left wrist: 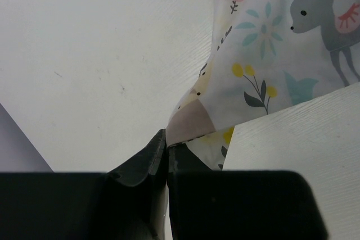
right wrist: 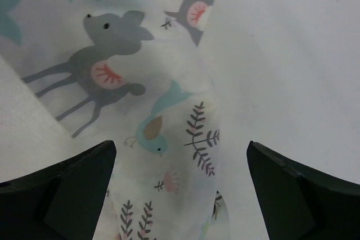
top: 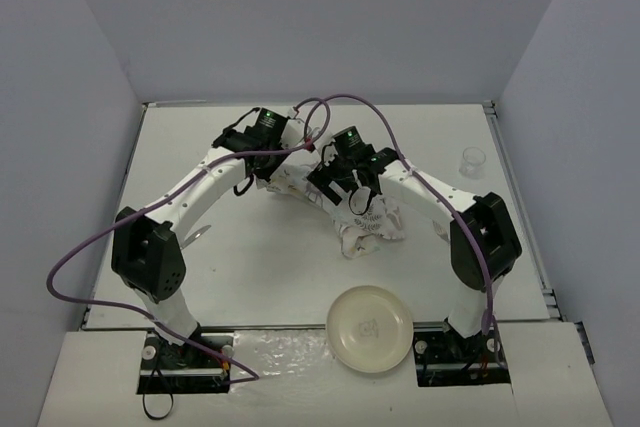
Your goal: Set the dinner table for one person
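A white cloth placemat (top: 362, 219) printed with deer, birds and flowers lies crumpled on the white dinner table (top: 270, 267), at its far middle. My left gripper (left wrist: 167, 139) is shut on a corner of the placemat (left wrist: 270, 54) and pulls it taut. My right gripper (right wrist: 180, 155) is open and hovers just above a fold of the placemat (right wrist: 169, 139), one finger on each side. A cream plate (top: 369, 328) sits at the near edge. A piece of cutlery (top: 197, 235) lies by the left arm. A clear cup (top: 472, 161) stands at the far right.
Grey walls close in the table on three sides. A purple cable (top: 100, 237) loops along each arm to its wrist. The arm bases stand at the near edge beside the plate.
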Action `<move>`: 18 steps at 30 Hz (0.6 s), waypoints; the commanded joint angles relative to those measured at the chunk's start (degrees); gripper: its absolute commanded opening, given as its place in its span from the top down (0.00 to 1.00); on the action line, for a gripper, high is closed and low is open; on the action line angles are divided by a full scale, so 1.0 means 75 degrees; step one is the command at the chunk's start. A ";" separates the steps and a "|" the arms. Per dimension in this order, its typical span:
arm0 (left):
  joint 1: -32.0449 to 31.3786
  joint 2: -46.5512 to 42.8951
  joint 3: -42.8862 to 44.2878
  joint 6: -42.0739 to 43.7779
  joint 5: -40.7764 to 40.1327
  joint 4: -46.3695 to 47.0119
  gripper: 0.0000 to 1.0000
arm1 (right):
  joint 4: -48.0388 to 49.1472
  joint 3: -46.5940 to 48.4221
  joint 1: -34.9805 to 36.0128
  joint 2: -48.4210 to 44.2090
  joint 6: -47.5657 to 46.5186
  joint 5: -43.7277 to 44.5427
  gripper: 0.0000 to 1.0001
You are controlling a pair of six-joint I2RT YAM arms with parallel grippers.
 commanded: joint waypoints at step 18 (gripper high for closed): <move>0.1210 -0.0625 0.0368 -0.0371 0.1087 0.0518 1.00 | 0.0292 -0.1614 0.0318 -0.2478 -0.0905 0.0955 0.00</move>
